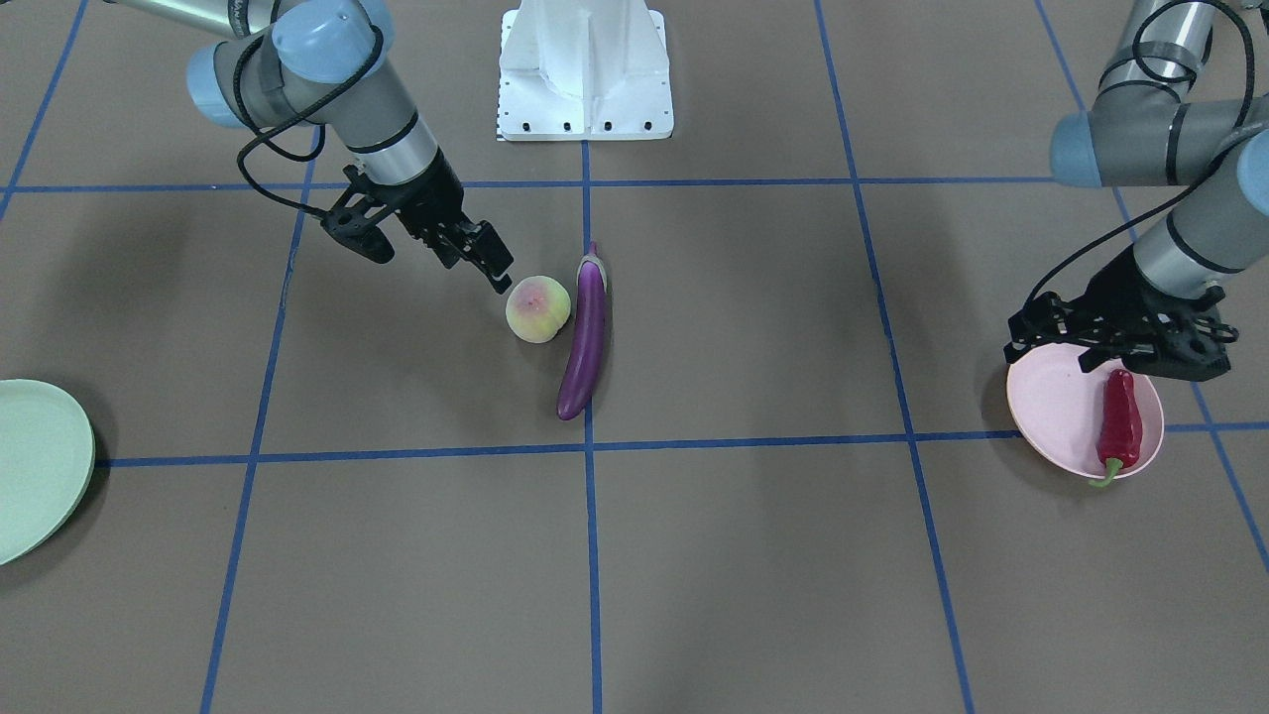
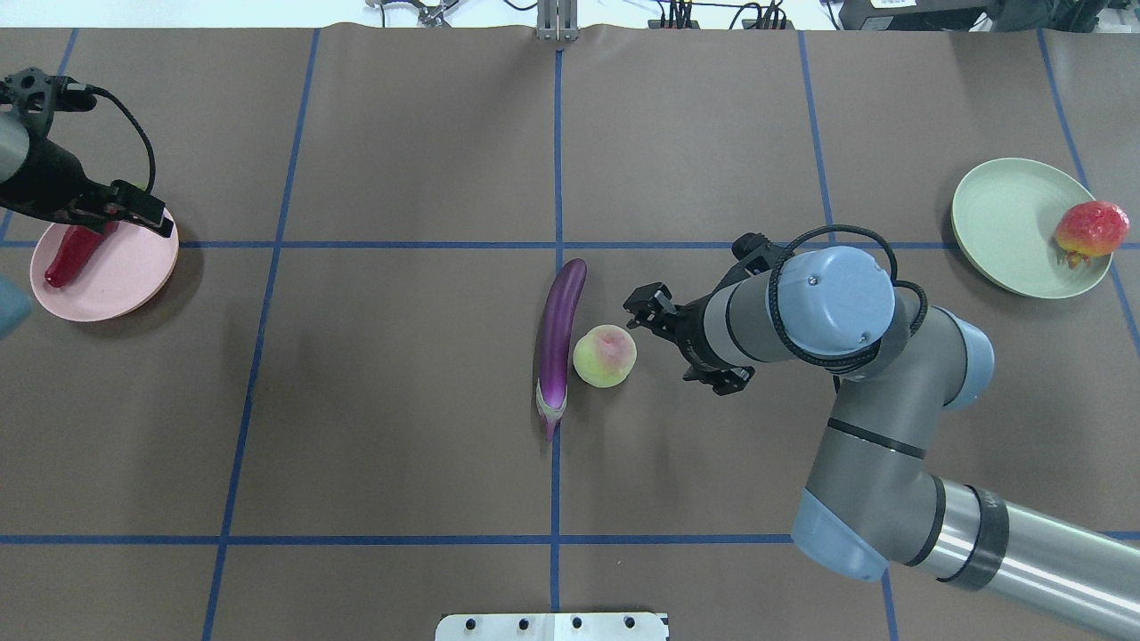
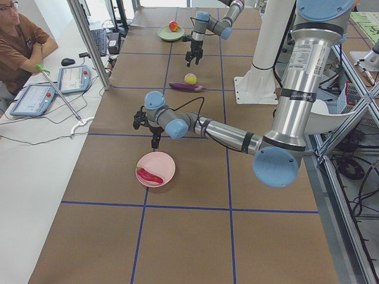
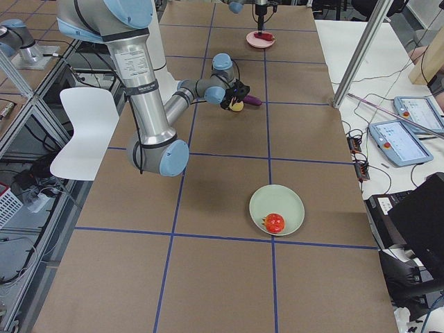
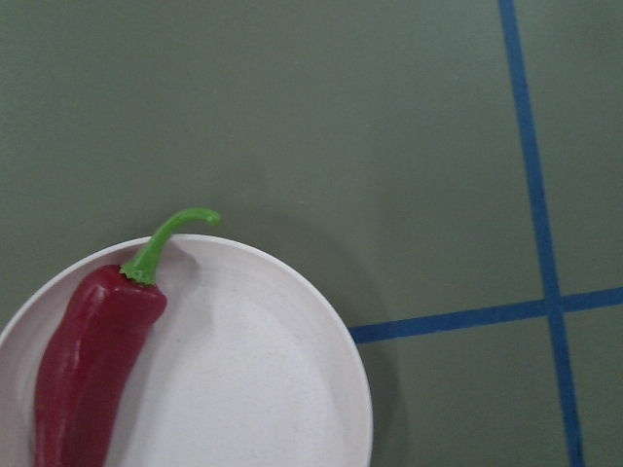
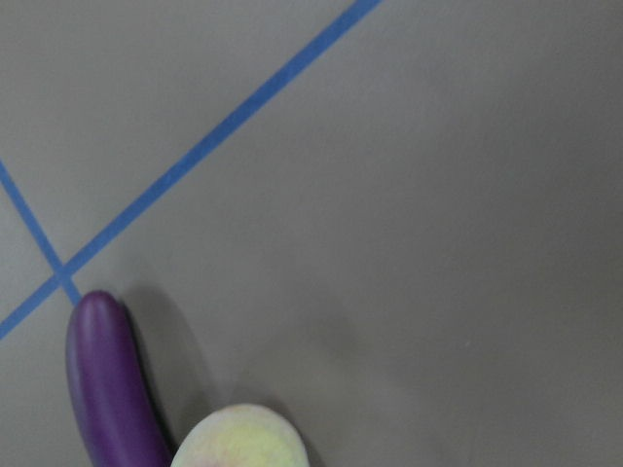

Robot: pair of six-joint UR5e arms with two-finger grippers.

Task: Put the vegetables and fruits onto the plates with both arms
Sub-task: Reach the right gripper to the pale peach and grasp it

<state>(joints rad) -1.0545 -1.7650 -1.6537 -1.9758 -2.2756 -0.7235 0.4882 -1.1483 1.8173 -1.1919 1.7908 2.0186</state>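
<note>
The yellow-green peach (image 1: 537, 309) (image 2: 605, 356) lies at mid table, touching or nearly touching the long purple eggplant (image 1: 585, 337) (image 2: 559, 338). My right gripper (image 1: 496, 273) (image 2: 643, 313) hovers right beside the peach, open and empty. The dark-red chili (image 1: 1120, 426) (image 5: 88, 370) lies on the pink plate (image 1: 1051, 407) (image 2: 116, 285). My left gripper (image 1: 1115, 359) (image 2: 111, 218) is open and empty just above that plate's robot-side edge. The red-yellow pomegranate sits on the mint green plate (image 2: 1006, 214) (image 1: 30, 476).
The white pedestal base (image 1: 585, 69) stands at the robot-side edge. Blue tape lines (image 2: 557, 160) grid the brown table. An operator (image 3: 23, 41) sits beside the table with tablets (image 3: 74, 78).
</note>
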